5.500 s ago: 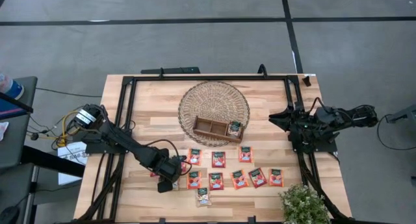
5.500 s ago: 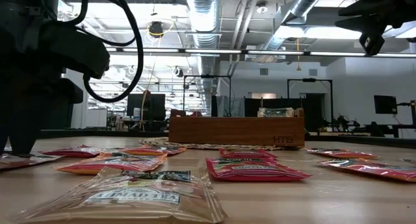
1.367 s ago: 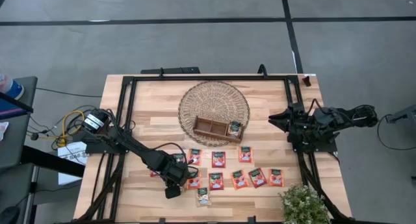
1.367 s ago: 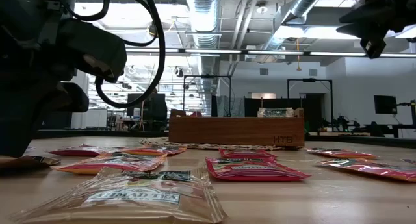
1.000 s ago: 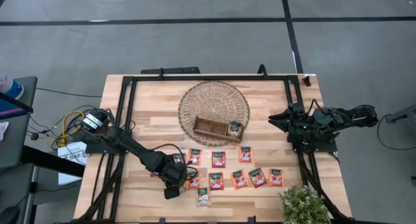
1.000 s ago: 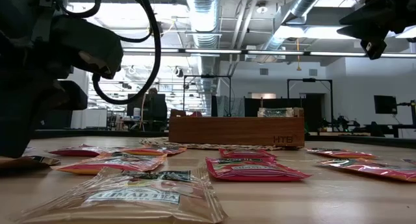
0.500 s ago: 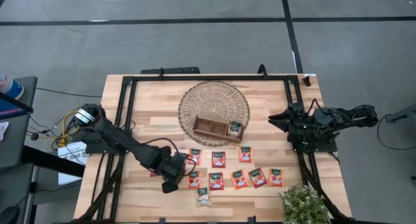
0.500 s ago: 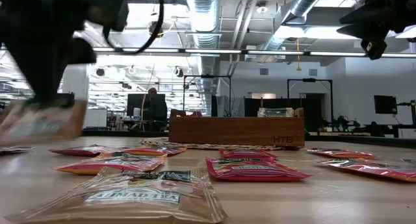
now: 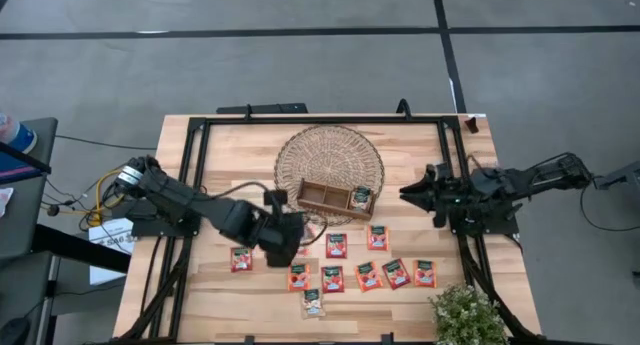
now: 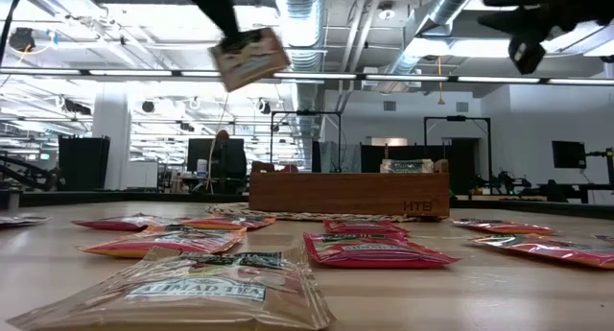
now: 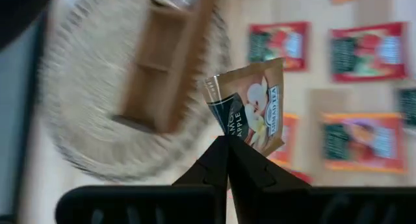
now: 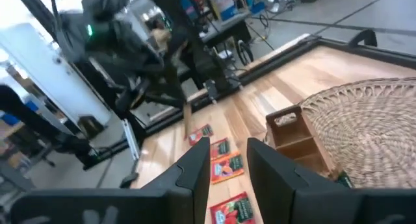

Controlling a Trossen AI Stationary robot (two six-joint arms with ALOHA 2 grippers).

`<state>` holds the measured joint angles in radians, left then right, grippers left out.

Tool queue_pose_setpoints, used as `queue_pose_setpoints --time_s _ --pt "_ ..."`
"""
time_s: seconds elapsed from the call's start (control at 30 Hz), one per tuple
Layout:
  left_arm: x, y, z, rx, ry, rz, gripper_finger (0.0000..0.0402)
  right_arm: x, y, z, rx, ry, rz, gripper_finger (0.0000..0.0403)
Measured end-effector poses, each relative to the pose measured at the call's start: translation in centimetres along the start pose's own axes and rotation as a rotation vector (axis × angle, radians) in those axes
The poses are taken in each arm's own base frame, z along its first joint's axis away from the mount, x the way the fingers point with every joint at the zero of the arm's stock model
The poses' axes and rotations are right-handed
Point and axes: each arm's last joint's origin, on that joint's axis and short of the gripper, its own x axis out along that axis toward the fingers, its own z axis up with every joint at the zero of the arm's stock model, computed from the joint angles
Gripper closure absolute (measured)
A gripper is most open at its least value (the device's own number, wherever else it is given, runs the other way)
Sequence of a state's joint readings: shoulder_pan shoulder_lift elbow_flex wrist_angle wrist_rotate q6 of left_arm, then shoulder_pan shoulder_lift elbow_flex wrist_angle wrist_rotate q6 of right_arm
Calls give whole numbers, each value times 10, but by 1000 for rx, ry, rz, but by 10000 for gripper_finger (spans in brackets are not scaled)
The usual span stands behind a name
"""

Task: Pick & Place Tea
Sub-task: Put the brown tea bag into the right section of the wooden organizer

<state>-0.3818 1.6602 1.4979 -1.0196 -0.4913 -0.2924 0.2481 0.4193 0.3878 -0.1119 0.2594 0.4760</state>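
Holding: left gripper (image 11: 227,141) has its fingers pinched together on the lower edge of one beige tea sachet (image 11: 250,107), which stands up above the fingertips.
Left gripper position: raised above the table (image 9: 230,155), just off the near-left edge of the woven mat (image 9: 329,161); in the low view the held sachet (image 10: 249,57) hangs tilted, high over the table surface.
Right gripper: right gripper (image 12: 226,152) hovers near the right edge of the table, pointed toward the mat; its fingers stand apart with nothing between them.
Wooden tray: divided tray (image 9: 335,198) sits on the near part of the woven mat; one sachet (image 9: 361,197) stands in its right-end compartment.
Tea on table: red-orange sachets (image 9: 336,245) lie flat in loose rows on the wood nearer the camera than the tray; one lies apart to the left (image 9: 240,258).
Whitish sachet: one pale sachet (image 9: 313,303) lies nearest the front edge, below the red rows.
Plant: a small green plant (image 9: 467,315) stands at the front right corner.
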Motion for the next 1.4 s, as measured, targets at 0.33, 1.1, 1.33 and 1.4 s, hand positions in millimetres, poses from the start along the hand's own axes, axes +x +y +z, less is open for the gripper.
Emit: queue_pose_setpoints --time_s 0.33,1.1,1.33,1.4 --pt "12 39 41 136 -234 155 401 48 8 -2 1 -47 -4 292" --pt "25 70 51 224 -260 182 402 144 -12 32 36 45 36 215" --pt "26 71 48 241 -229 173 402 160 -17 41 34 90 28 223" --pt "26 70 47 244 -223 171 402 163 -20 40 36 108 14 228"
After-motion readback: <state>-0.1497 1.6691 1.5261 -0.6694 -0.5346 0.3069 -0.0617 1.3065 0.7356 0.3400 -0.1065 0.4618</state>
